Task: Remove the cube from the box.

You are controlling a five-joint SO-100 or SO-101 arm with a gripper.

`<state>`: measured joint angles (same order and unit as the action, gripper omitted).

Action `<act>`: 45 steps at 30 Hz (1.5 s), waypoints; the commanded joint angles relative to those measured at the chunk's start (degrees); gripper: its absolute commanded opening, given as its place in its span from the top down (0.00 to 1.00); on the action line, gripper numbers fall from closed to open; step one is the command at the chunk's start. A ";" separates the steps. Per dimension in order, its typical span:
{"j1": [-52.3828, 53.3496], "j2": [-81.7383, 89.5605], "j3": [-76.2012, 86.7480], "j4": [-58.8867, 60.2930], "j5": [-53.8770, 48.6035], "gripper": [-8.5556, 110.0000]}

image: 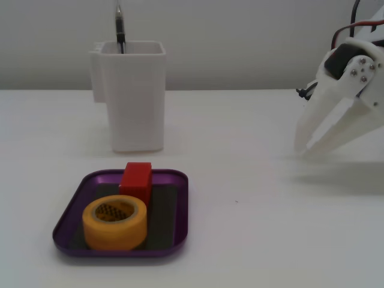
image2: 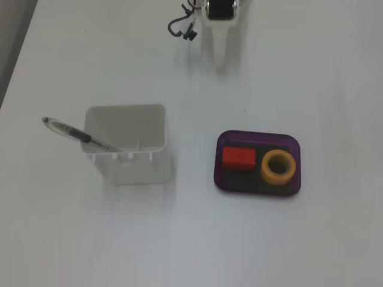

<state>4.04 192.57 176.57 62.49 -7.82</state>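
A: Gripper (image: 305, 144) sits at the right edge of a fixed view, tips pointing down-left, hovering just over the table (image: 270, 240). Nothing held. The two white fingers look nearly together, a narrow gap at most. In the top-down fixed view only its tip (image2: 220, 60) shows, at top centre.

B: Where's the cube?

A: The cube (image: 137, 179) is in the box (image: 180, 210), lower left of the other fixed view, well apart from the gripper. From above, the cube (image2: 239, 157) lies in the left half of the box (image2: 293, 185), long side running left-right in the frame. The yellow tape roll (image2: 278, 167) is just beside it on the right; can't tell if they touch.

B: Handling?

A: My guess: light, rigid, matte plastic, so decent friction and no crush risk. Grip across the short width, on the two long faces. Those are clear, while the tape roll crowds one end face. Rim is low, so a straight lift should clear it.

B: Anything else nearby?

A: White container (image2: 128, 143) with a pen (image2: 78, 136) in it, left of the box from above, and clear of the approach path.
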 commanded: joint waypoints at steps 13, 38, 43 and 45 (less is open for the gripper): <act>-0.44 3.08 0.44 -0.35 -0.18 0.93; -0.44 3.08 0.00 -0.09 0.18 0.93; -0.44 3.08 -0.18 -0.53 0.09 0.93; -0.26 2.99 -1.14 -0.35 0.09 0.93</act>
<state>4.04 192.57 176.48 62.49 -7.82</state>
